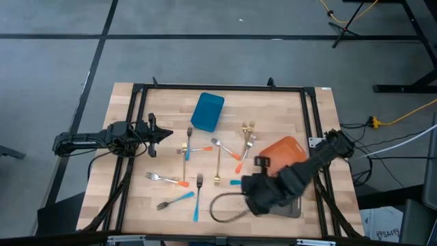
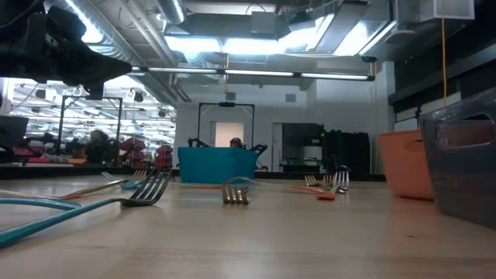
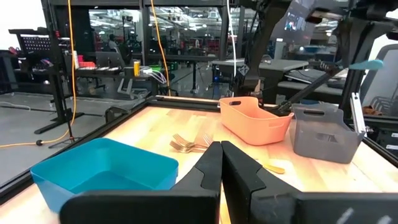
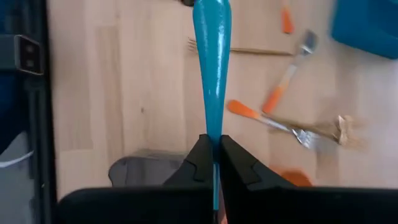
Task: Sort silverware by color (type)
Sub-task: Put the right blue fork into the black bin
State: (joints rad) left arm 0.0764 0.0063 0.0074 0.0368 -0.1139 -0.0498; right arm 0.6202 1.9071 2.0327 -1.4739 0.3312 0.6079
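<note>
Right pincer [image 4: 212,163]: I am clenching it on the blue-handled fork [image 4: 211,68], pinching the thin end of its handle and holding it above the surface [image 1: 273,102], over the 5 o'clock part.
Left pincer [image 3: 221,163]: I am keeping it clenched on nothing, hovering at the 9 o'clock edge and pointing inward.
Blue container [image 1: 207,112]: sitting at 12 o'clock.
Orange container [image 1: 281,148]: sitting at 3 o'clock, just beside my right arm.
Grey container [image 3: 325,129]: standing just beside the orange one.
Other forks: orange-handled fork [image 1: 239,161], gold fork [image 1: 217,166] and further blue and orange ones are lying scattered from the centre toward 7 o'clock.
</note>
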